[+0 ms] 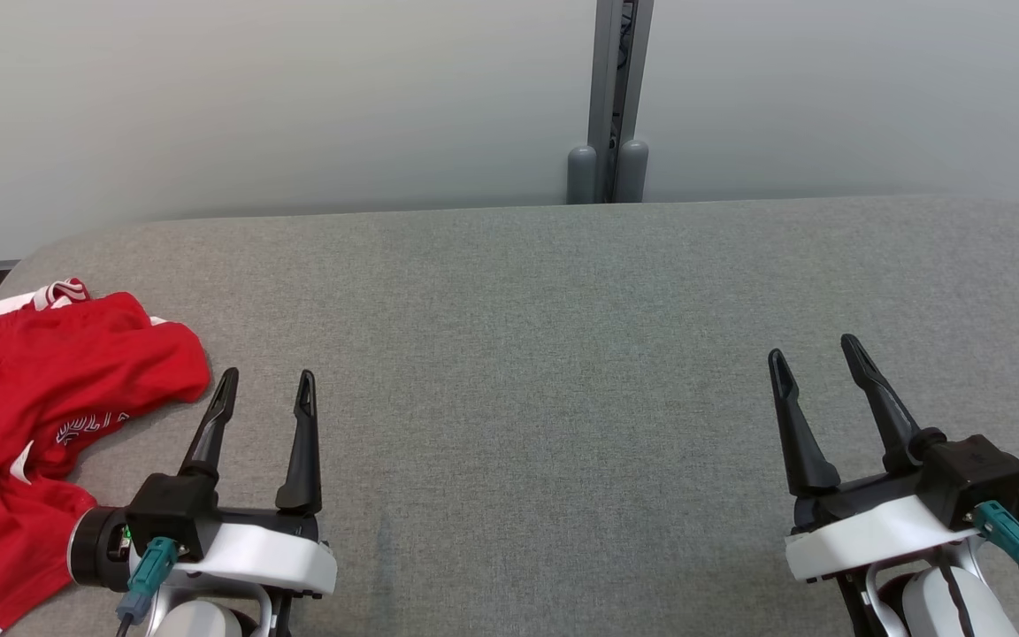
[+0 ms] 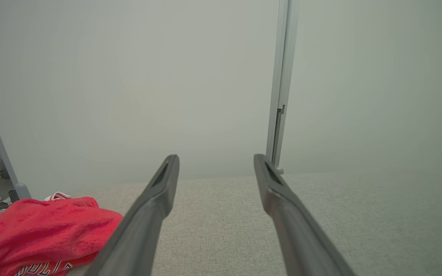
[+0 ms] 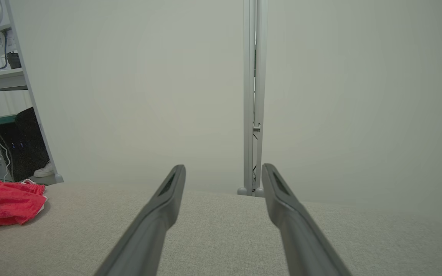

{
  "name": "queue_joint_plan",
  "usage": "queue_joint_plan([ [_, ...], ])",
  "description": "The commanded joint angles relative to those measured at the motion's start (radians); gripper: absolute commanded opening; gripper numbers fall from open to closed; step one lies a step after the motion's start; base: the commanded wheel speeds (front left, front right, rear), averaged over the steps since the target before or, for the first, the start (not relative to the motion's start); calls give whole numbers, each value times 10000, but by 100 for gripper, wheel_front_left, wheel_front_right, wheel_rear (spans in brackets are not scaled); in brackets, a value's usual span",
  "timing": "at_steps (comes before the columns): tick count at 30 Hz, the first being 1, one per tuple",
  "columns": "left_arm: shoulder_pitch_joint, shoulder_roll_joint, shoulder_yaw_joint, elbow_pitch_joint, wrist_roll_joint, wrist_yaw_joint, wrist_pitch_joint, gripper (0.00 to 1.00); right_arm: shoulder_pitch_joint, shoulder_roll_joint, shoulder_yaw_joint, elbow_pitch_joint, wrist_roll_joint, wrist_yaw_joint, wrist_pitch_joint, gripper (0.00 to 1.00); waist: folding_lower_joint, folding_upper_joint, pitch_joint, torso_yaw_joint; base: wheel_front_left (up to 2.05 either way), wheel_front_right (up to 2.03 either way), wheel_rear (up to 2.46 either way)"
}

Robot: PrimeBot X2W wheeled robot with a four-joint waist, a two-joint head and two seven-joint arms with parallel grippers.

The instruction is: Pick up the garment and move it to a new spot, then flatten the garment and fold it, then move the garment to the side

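The garment (image 1: 41, 416) is red with white trim and white lettering, lying crumpled at the left end of the grey table (image 1: 563, 354). It also appears as a red heap (image 2: 40, 234) at the lower left of the left wrist view and far left (image 3: 6, 203) in the right wrist view. My left gripper (image 1: 266, 389) stands open just right of the garment, apart from it, nothing between its fingers (image 2: 159, 195). My right gripper (image 1: 815, 354) is open over the table's right side, with its fingers (image 3: 167, 199) holding nothing.
A pale partition wall with a grey post (image 1: 611, 97) runs behind the table's far edge. Beyond the table's left end are shelves, cables and a dark box (image 3: 21, 145). The table's corners are rounded.
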Motion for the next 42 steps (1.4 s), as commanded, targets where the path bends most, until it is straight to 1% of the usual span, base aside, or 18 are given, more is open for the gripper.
queue_joint_plan([
  [1,-184,49,34,22,42,-30,-52,100,-43,-72,10,29,63,18,-52,100,0,0,5,2,0,0,0],
  [11,-217,49,43,94,-5,-65,-52,100,-36,-72,-10,-6,87,18,-52,100,0,0,47,80,0,0,0],
  [16,-310,48,72,218,-101,-7,-52,100,-102,-68,84,-4,225,18,-52,100,0,0,94,365,0,0,0],
  [21,-351,46,93,297,-150,33,-50,100,-102,-69,102,59,266,18,-50,100,0,0,124,898,0,0,0],
  [29,-268,45,278,415,-274,85,-38,100,-24,-67,271,147,525,18,-49,100,0,0,13,2056,0,0,0],
  [37,-153,45,384,455,-207,10,-38,100,92,-69,504,224,747,17,-49,100,0,0,-41,3230,0,0,0],
  [38,-153,45,384,455,-207,10,-38,100,92,-69,504,224,747,17,-49,100,0,0,-41,3230,0,0,0],
  [42,-149,43,433,478,-240,-43,-38,100,85,-71,596,266,789,17,-49,100,0,0,30,3703,0,0,0],
])
